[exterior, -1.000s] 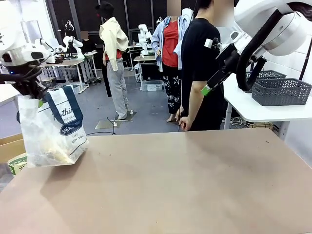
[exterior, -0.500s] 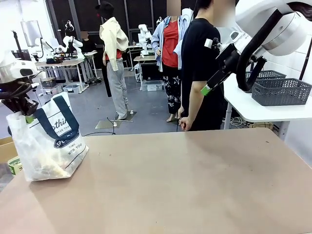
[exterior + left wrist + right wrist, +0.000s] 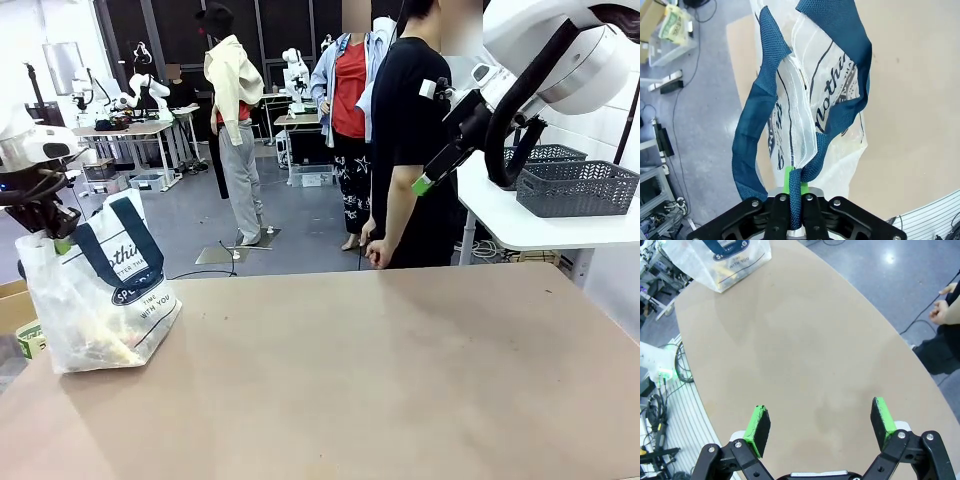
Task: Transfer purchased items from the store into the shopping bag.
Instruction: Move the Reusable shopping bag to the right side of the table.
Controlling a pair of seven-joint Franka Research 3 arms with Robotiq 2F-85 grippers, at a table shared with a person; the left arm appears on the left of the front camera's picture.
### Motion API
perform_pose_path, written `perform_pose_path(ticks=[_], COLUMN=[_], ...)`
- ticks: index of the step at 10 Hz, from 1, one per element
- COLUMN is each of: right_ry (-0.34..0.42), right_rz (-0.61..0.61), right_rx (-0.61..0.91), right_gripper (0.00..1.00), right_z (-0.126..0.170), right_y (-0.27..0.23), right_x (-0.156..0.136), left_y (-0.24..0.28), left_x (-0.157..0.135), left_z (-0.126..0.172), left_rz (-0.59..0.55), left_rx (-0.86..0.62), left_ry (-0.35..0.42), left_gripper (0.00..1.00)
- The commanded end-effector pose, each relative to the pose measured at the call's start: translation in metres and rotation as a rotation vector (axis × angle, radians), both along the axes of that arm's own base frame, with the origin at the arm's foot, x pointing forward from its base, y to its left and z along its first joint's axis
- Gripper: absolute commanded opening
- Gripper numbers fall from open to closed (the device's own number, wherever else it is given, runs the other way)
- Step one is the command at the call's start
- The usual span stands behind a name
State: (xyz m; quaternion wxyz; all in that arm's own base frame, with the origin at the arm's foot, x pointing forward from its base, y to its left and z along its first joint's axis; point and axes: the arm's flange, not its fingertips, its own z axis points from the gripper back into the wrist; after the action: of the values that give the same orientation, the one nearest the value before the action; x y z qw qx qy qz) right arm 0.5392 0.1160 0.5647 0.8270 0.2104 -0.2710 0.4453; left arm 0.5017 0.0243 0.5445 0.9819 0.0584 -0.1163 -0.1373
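The shopping bag [image 3: 100, 290] is translucent white with navy strap handles and rests on the table's left end, leaning toward the edge. My left gripper [image 3: 55, 238] is shut on one navy handle above it. In the left wrist view the strap [image 3: 796, 192] runs pinched between the shut jaws, and the bag [image 3: 840, 95] hangs below. The purchased items [image 3: 108, 335] show dimly as yellowish packets in the bag's bottom. My right gripper [image 3: 430, 138] is raised high at the right, open and holding nothing. Its green pads [image 3: 760, 424] stand wide over the bare table, with the bag [image 3: 722, 257] far off.
A person in a black shirt [image 3: 410, 130] stands at the far edge, one hand [image 3: 379, 252] near the tabletop [image 3: 400, 380]. Dark grey mesh baskets [image 3: 575, 187] sit on a white side table at the right. A cardboard box [image 3: 15, 305] lies beyond the left edge.
My left gripper has carried the bag a little to the left and down, then settled. The right arm has not moved.
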Motion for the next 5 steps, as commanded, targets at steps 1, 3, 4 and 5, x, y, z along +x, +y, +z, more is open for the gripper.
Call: perform_pose_path(ticks=[1,3,4,5], right_ry=[0.019,0.019,0.019,0.019], right_rz=[-0.008,-0.008,-0.008,-0.008], right_rx=[-0.013,-0.013,-0.013,-0.013], right_gripper=[1.0,1.0,1.0,1.0], right_z=[0.0024,0.0024,0.0024,0.0024], right_y=[0.001,0.001,0.001,0.001], right_x=[-0.0008,-0.0008,-0.0008,-0.0008], left_y=[0.0,-0.0004,-0.0014,-0.0049], left_x=[-0.0003,-0.0017,-0.003,-0.0042], left_z=[-0.0001,0.0005,0.0032,0.007], left_rz=[0.0,0.006,0.011,0.009], left_rx=[0.0,-0.013,-0.02,-0.01], left_ry=[0.0,0.011,0.02,0.03], left_gripper=[0.16,0.56,0.76,0.96])
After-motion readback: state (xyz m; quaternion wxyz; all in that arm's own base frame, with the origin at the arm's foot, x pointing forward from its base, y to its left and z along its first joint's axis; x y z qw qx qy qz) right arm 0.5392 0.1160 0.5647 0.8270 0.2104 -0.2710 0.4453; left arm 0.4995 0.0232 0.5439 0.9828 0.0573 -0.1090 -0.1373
